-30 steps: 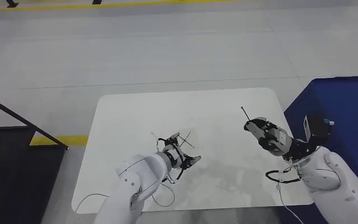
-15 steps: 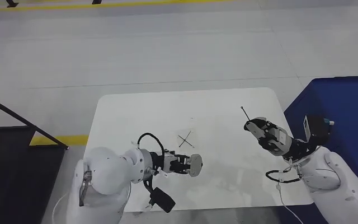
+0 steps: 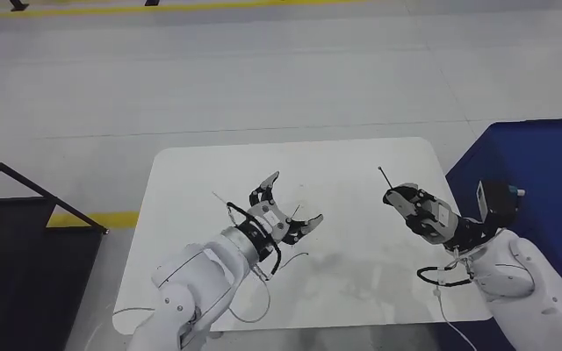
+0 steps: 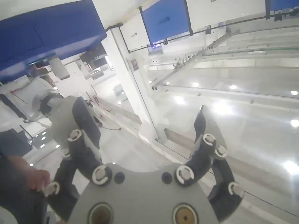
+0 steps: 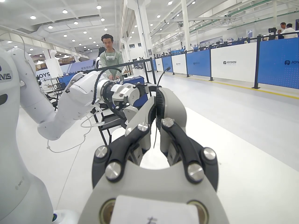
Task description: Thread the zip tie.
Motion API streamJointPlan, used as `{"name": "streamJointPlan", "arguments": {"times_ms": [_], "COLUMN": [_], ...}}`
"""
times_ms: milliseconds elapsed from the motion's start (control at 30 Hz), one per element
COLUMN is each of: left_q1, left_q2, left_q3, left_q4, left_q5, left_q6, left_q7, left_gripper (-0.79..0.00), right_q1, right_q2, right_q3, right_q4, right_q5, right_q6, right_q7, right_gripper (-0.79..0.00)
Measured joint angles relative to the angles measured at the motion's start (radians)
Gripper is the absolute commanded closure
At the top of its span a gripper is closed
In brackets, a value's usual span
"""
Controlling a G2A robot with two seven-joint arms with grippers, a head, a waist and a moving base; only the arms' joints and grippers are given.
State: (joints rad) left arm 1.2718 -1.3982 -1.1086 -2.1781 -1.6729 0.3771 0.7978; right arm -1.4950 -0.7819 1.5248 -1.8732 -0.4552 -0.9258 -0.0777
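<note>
The zip tie (image 3: pixel 385 178) stays pinched in the right gripper (image 3: pixel 392 195), clamped tight on it over the table's (image 3: pixel 351 162) right edge, tip poking up. The left gripper (image 3: pixel 292 200) has swung round over the table's middle, jaws now spread wide, holding nothing.

The middle of the zip tie (image 5: pixel 154 138) is hidden between the pressed-together fingers of the right end effector (image 5: pixel 156 101). A thin strand (image 3: pixel 295 258) on the counter (image 3: pixel 369 281), beside the left end effector (image 3: pixel 297 196), is too fine to be identified. What lies beneath that end effector is covered.
</note>
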Motion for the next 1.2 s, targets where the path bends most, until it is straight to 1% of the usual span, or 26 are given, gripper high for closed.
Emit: {"name": "streamJointPlan", "arguments": {"times_ms": [33, 100, 133, 167, 200, 267, 300, 333, 367, 400, 433, 500, 533, 567, 633, 667, 733, 833, 900, 933, 1000, 1067, 1100, 1133, 1200], "left_q1": [-0.003, -0.033, -0.065, -0.081, -0.093, -0.131, -0.154, -0.174, -0.176, -0.174, -0.165, -0.146, -0.129, -0.114, -0.108, -0.109, -0.111, -0.111, -0.134, -0.165, -0.203, -0.243, -0.260, -0.274, -0.270], "left_q2": [-0.002, 0.002, 0.011, 0.018, 0.025, 0.046, 0.059, 0.078, 0.092, 0.106, 0.124, 0.148, 0.160, 0.164, 0.165, 0.165, 0.164, 0.165, 0.173, 0.184, 0.200, 0.217, 0.225, 0.235, 0.245], "left_q3": [0.004, 0.022, 0.034, 0.056, 0.091, 0.186, 0.232, 0.290, 0.322, 0.344, 0.361, 0.359, 0.343, 0.331, 0.325, 0.326, 0.327, 0.328, 0.351, 0.387, 0.439, 0.475, 0.481, 0.481, 0.469], "left_q4": [-0.004, -0.024, -0.045, -0.063, -0.079, -0.097, -0.096, -0.075, -0.048, -0.021, 0.010, 0.044, 0.060, 0.064, 0.064, 0.064, 0.063, 0.063, 0.070, 0.095, 0.124, 0.115, 0.106, 0.086, 0.033], "left_q5": [-0.003, -0.022, -0.014, 0.015, 0.063, 0.252, 0.364, 0.539, 0.680, 0.823, 1.013, 1.295, 1.482, 1.613, 1.857, 1.929, 2.022, 2.026, 2.048, 2.102, 2.248, 2.514, 2.651, 2.835, 3.066], "left_q6": [0.005, 0.054, 0.113, 0.158, 0.201, 0.290, 0.325, 0.355, 0.358, 0.341, 0.297, 0.233, 0.205, 0.191, 0.187, 0.189, 0.190, 0.190, 0.168, 0.146, 0.138, 0.079, 0.024, -0.062, -0.181], "left_q7": [0.059, 0.099, 0.081, 0.044, -0.012, -0.189, -0.273, -0.380, -0.446, -0.499, -0.562, -0.633, -0.648, -0.639, -0.601, -0.596, -0.596, -0.598, -0.623, -0.668, -0.777, -0.984, -1.097, -1.251, -1.443], "left_gripper": [-0.785, -0.785, -0.785, -0.785, -0.785, -0.785, -0.785, -0.785, -0.785, -0.785, -0.785, -0.785, -0.785, -0.785, -0.785, -0.785, -0.785, -0.785, -0.785, -0.785, -0.785, -0.785, -0.785, -0.785, -0.785], "right_q1": [0.000, 0.000, 0.000, 0.000, 0.000, 0.000, 0.000, 0.000, 0.000, 0.000, 0.000, 0.000, 0.000, 0.000, 0.000, 0.000, 0.000, 0.000, 0.000, 0.000, 0.000, 0.000, 0.000, 0.000, 0.000], "right_q2": [0.000, 0.000, 0.000, 0.000, 0.000, 0.000, 0.000, 0.000, 0.000, 0.000, 0.000, 0.000, 0.000, 0.000, 0.000, 0.000, 0.000, 0.000, 0.000, 0.000, 0.000, 0.000, 0.000, 0.000, 0.000], "right_q3": [0.000, 0.000, 0.000, 0.000, 0.000, 0.000, 0.000, 0.000, 0.000, 0.000, 0.000, 0.000, 0.000, 0.000, 0.000, 0.000, 0.000, 0.000, 0.000, 0.000, 0.000, 0.000, 0.000, 0.000, 0.000], "right_q4": [0.000, 0.000, 0.000, 0.000, 0.000, 0.000, 0.000, 0.000, 0.000, 0.000, 0.000, 0.000, 0.000, 0.000, 0.000, 0.000, 0.000, 0.000, 0.000, 0.000, 0.000, 0.000, 0.000, 0.000, 0.000], "right_q5": [0.000, 0.000, 0.000, 0.000, 0.000, 0.000, 0.000, 0.000, 0.000, 0.000, 0.000, 0.000, 0.000, 0.000, 0.000, 0.000, 0.000, 0.000, 0.000, 0.000, 0.000, 0.000, 0.000, 0.000, 0.000], "right_q6": [0.000, 0.000, 0.000, 0.000, 0.000, 0.000, 0.000, 0.000, 0.000, 0.000, 0.000, 0.000, 0.000, 0.000, 0.000, 0.000, 0.000, 0.000, 0.000, 0.000, 0.000, 0.000, 0.000, 0.000, 0.000], "right_q7": [0.000, 0.000, 0.000, 0.000, 0.000, 0.000, 0.000, 0.000, 0.000, 0.000, 0.000, 0.000, 0.000, 0.000, 0.000, 0.000, 0.000, 0.000, 0.000, 0.000, 0.000, 0.000, 0.000, 0.000, 0.000], "right_gripper": [0.000, 0.000, 0.000, 0.000, 0.000, 0.000, 0.000, 0.000, 0.000, 0.000, 0.000, 0.000, 0.000, 0.000, 0.000, 0.000, 0.000, 0.000, 0.000, 0.000, 0.000, 0.000, 0.000, 0.000, 0.000]}}
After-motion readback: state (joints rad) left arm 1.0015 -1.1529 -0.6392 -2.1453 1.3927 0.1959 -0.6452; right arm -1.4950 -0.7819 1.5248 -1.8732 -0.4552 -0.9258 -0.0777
